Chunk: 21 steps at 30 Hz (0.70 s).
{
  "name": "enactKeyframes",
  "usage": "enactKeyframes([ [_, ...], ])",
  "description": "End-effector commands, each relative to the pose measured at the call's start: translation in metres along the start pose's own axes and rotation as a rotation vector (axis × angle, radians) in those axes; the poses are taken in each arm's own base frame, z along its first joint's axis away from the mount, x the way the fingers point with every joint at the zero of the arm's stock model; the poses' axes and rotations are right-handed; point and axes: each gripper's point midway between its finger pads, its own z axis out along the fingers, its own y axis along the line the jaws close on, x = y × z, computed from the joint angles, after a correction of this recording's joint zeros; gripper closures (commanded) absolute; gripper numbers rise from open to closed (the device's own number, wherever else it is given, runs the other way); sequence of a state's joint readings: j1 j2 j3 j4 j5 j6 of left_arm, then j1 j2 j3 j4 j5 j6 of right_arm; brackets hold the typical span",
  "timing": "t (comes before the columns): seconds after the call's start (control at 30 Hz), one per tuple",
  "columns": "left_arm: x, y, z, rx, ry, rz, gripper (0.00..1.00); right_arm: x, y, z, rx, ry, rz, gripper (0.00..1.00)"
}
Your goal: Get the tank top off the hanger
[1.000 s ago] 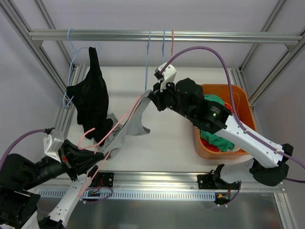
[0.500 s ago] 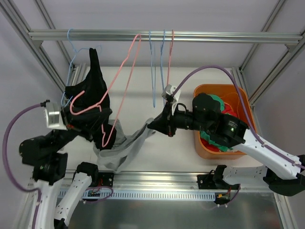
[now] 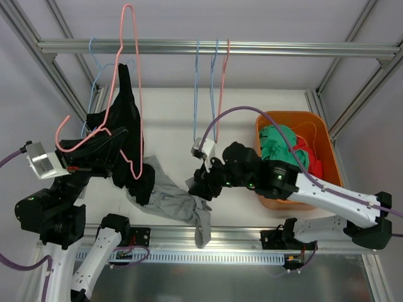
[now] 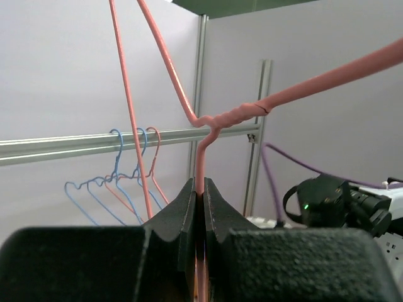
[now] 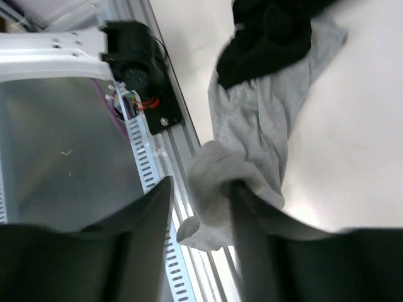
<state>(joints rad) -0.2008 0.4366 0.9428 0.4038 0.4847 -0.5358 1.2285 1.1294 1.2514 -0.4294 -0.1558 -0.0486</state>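
Our left hand [image 4: 198, 189] clenches the pink hanger [image 4: 234, 114] by its neck, high and bare so it clears the grey tank top [image 3: 170, 201], heaped at the table's [image 3: 170, 119] near edge beneath our right hand [image 5: 200, 185], whose grip we cannot tell.

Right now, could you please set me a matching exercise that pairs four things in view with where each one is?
Things:
1. pink hanger
2. grey tank top
3. black garment
4. green cloth

Places:
A. in the orange bin
B. hanging below the rail
C. clamped in the left gripper
D. lying on the table, spilling over its near edge

Pairs: 1-C, 2-D, 3-B, 4-A.
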Motion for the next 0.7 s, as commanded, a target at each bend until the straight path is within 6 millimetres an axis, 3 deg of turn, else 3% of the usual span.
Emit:
enactKeyframes([
  [0.0, 0.037, 0.028, -0.015, -0.162, 0.201, -0.018, 1.0, 0.019, -0.022, 0.019, 0.111, 0.064, -0.012, 0.49],
  [0.07, 0.07, 0.04, -0.03, -0.245, 0.326, -0.103, 1.0, 0.017, -0.026, 0.018, 0.133, 0.058, -0.012, 0.09],
  [0.13, 0.093, 0.044, -0.044, -0.29, 0.418, -0.178, 1.0, 0.013, -0.028, 0.009, 0.149, 0.031, -0.016, 0.03],
  [0.27, 0.13, 0.056, -0.058, -0.389, 0.581, -0.303, 1.0, 0.005, -0.042, -0.024, 0.251, -0.045, -0.021, 0.0],
  [0.33, 0.138, 0.06, -0.055, -0.398, 0.62, -0.335, 1.0, 0.0, -0.043, -0.044, 0.269, -0.087, -0.02, 0.0],
  [0.53, 0.143, 0.085, -0.01, -0.399, 0.688, -0.369, 1.0, 0.001, -0.05, -0.085, 0.334, -0.141, 0.006, 0.0],
  [0.57, 0.128, 0.087, 0.005, -0.393, 0.661, -0.333, 1.0, 0.006, -0.052, -0.088, 0.342, -0.131, 0.007, 0.01],
  [0.63, 0.144, 0.109, 0.017, -0.477, 0.712, -0.317, 1.0, 0.007, -0.053, -0.094, 0.355, -0.142, 0.016, 0.01],
  [0.67, 0.144, 0.119, 0.036, -0.486, 0.723, -0.285, 1.0, 0.009, -0.055, -0.099, 0.362, -0.15, 0.019, 0.01],
])
